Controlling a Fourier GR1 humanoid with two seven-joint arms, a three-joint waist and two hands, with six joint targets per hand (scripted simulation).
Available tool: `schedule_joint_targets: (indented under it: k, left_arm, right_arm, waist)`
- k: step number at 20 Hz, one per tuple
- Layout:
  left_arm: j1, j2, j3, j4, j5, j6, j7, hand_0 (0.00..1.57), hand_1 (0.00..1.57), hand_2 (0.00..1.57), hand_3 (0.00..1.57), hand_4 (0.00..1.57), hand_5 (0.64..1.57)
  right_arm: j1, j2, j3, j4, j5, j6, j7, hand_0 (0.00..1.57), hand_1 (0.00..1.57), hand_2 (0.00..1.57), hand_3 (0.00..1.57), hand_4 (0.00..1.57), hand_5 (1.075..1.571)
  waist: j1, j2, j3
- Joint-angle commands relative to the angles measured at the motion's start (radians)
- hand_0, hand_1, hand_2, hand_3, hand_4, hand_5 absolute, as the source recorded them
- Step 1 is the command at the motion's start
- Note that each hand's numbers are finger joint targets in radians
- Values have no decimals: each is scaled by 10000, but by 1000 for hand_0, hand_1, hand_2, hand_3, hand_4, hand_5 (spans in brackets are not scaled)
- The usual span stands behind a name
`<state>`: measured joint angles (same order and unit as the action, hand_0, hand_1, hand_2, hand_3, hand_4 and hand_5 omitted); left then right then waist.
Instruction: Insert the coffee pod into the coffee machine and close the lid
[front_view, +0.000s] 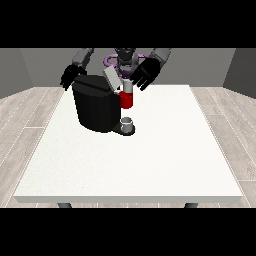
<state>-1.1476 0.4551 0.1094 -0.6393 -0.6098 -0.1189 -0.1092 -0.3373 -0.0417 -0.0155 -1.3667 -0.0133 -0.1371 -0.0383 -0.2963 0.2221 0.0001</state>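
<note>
Coffee machine (97, 107) stands on the white table (150, 160), toward its far left part, a black body with a red section (127, 100) at its right side and a small grey cup (128, 123) on the drip base below. In the front view its lid (112, 78), a pale grey flap, stands tilted up and open at the top. I cannot make out the coffee pod itself; it may already sit in the slot under the lid or be hidden there.

At the view's right, the hand (145, 73) hovers just right of the raised lid and above the red section, fingers spread and relaxed, holding nothing that shows. At the view's left, the other hand (71, 76) hangs behind the machine's far left corner, fingers loosely hanging, also holding nothing.

Judging by this, the closing step is in hand. The next move calls for the hand at the view's right to shift left and press the flap down until it lies flat.
</note>
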Motion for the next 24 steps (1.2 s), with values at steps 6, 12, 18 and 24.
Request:
schedule_joint_targets:
  k: [6, 12, 18, 24]
  left_arm:
    - [-13, -456, -169, 28, -193, -9, 22, 1316, 1316, 1328, 1225, 510, 1571]
    - [-266, -300, 33, 103, -176, -26, 63, 1183, 1183, 1251, 1180, 499, 1571]
    - [-344, -37, 85, 317, -283, -122, -164, 1190, 1190, 1269, 1201, 515, 1571]
    - [-12, -202, 29, 328, -393, -54, -186, 1185, 1185, 1250, 1184, 491, 1571]
  right_arm:
    - [144, 140, -120, 21, 91, -330, -154, 0, 0, 0, 0, 519, 1571]
    - [106, -137, -487, 21, -280, -24, -222, 0, 0, 0, 0, 530, 1571]
    - [229, -48, -181, -168, -184, 25, -378, 0, 0, 0, 0, 499, 1571]
    - [604, 139, -243, -107, -181, -181, -665, 0, 0, 0, 0, 481, 1571]
  waist:
    - [194, -7, 1]
    - [5, 284, 2]
    - [-178, 488, 1]
    - [59, 280, 1]
